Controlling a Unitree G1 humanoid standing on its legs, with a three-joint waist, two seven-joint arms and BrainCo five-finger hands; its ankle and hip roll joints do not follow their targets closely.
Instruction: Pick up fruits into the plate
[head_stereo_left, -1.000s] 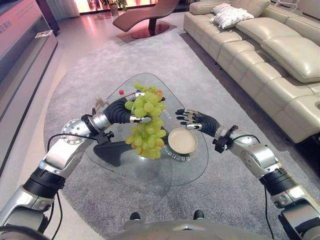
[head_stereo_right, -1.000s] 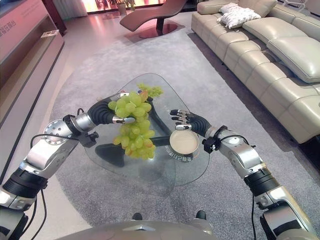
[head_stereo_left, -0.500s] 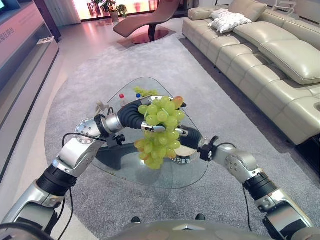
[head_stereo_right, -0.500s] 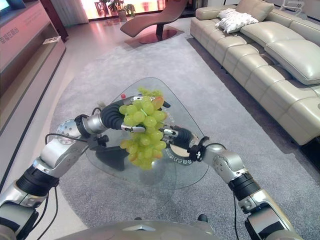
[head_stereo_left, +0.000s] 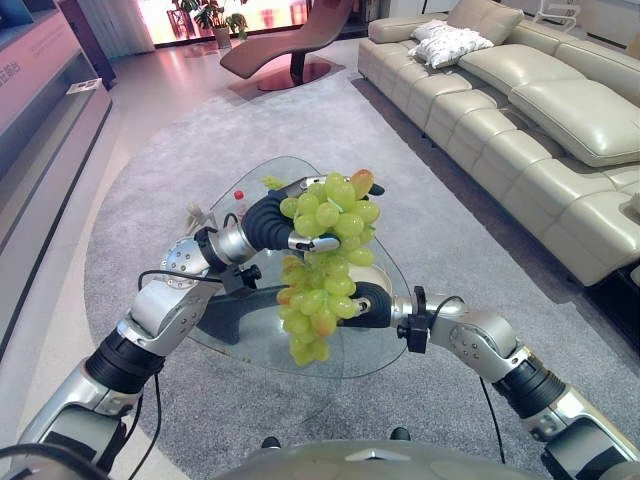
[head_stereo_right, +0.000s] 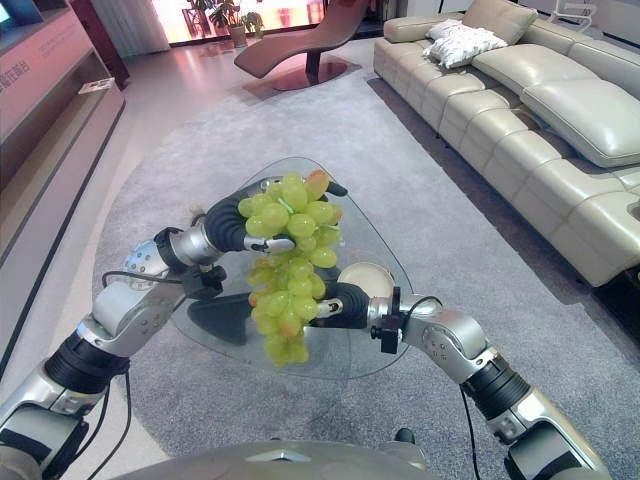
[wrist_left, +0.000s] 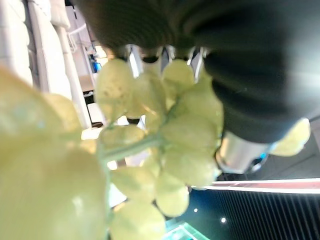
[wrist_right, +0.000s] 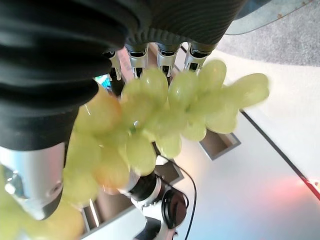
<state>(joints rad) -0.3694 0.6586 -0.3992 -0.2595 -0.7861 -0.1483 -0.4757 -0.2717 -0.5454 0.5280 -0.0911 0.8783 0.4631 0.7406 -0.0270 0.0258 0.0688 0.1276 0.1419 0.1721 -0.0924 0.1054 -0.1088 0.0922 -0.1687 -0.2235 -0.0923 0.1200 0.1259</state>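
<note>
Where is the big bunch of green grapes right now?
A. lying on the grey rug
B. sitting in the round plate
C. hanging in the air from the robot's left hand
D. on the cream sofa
C: the big bunch of green grapes dangles above the clear glass table, gripped at its top by the left hand, with the round cream plate off to one side.

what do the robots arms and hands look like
Both arms are silver-grey metal shells with black bands at the joints. The left hand and right hand wear dark ribbed covers over back and wrist; the fingers are silver.
</note>
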